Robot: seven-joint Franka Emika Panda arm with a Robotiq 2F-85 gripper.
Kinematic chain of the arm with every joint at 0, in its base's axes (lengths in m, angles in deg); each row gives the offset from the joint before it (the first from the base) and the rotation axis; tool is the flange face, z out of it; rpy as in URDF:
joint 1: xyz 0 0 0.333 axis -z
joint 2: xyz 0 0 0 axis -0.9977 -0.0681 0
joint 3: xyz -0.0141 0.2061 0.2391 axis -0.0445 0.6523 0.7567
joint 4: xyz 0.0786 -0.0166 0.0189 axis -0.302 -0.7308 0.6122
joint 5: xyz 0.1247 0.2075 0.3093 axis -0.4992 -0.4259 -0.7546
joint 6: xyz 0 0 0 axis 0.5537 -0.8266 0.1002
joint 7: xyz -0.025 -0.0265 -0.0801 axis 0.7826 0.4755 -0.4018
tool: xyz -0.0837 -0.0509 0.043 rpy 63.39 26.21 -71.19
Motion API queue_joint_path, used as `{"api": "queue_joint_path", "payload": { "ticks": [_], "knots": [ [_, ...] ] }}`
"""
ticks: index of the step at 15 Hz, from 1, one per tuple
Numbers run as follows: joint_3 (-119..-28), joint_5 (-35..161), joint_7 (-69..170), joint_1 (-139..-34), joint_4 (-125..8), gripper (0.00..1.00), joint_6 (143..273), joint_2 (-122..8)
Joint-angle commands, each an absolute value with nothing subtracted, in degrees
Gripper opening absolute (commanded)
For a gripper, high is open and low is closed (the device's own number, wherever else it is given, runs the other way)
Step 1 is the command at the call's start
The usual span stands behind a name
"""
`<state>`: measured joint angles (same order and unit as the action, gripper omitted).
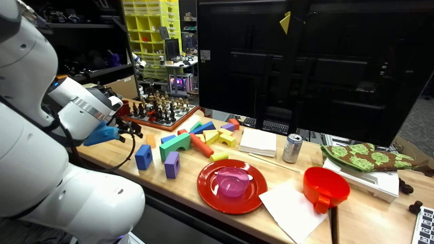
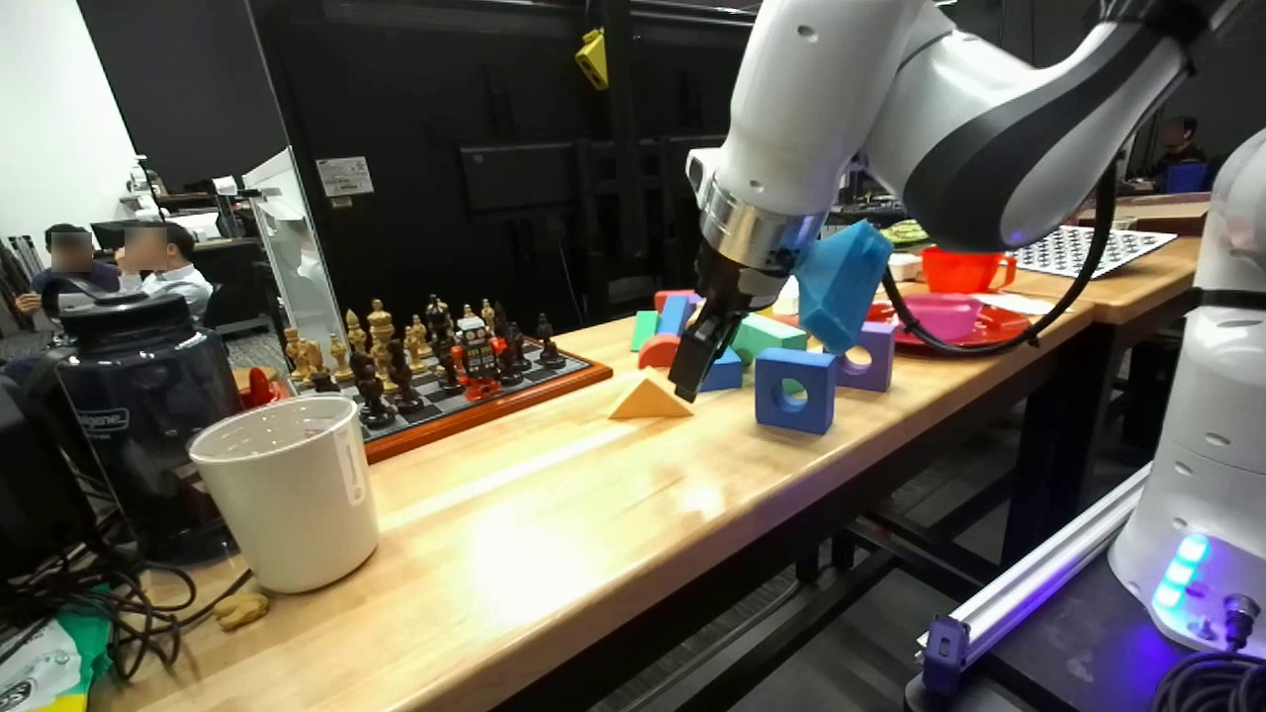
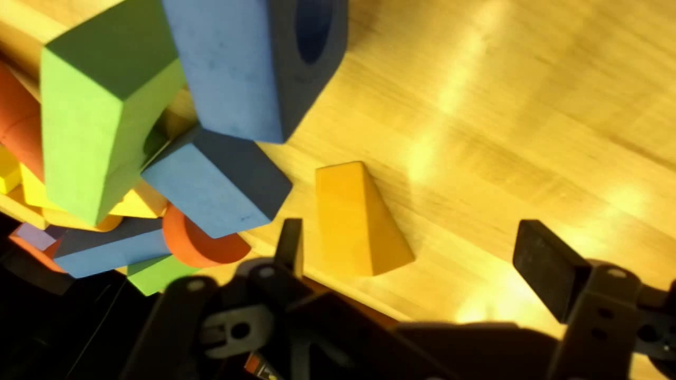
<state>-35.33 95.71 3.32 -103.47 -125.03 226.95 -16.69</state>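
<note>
Wrist view, left to right: red cylinder [image 3: 18,124] was cut by the frame edge, then came green block [image 3: 79,142], plain blue block [image 3: 211,184], holed blue block [image 3: 227,68]. Next, orange triangle block [image 3: 343,221] lay on table [image 3: 475,132], framed between the fingers, nearer the left-hand one. Gripper [image 3: 418,256] jaws stood wide apart, held nothing. In an exterior view, left to right: white mug [image 2: 282,494], chessboard [image 2: 495,412], then orange triangle block with a fingertip by its right end; couldn't tell if they touched.
</note>
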Motion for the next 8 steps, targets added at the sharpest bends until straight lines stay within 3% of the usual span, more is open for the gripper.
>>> {"api": "queue_joint_path", "payload": {
  "ticks": [1, 8],
  "knots": [
    [-39.4, 88.6, 6.5, -112.4, -125.0, 1.0, 221.9, -14.8],
    [-47.3, 79.8, 13.5, -126.6, -125.3, 1.0, 209.6, -7.1]
  ]
}}
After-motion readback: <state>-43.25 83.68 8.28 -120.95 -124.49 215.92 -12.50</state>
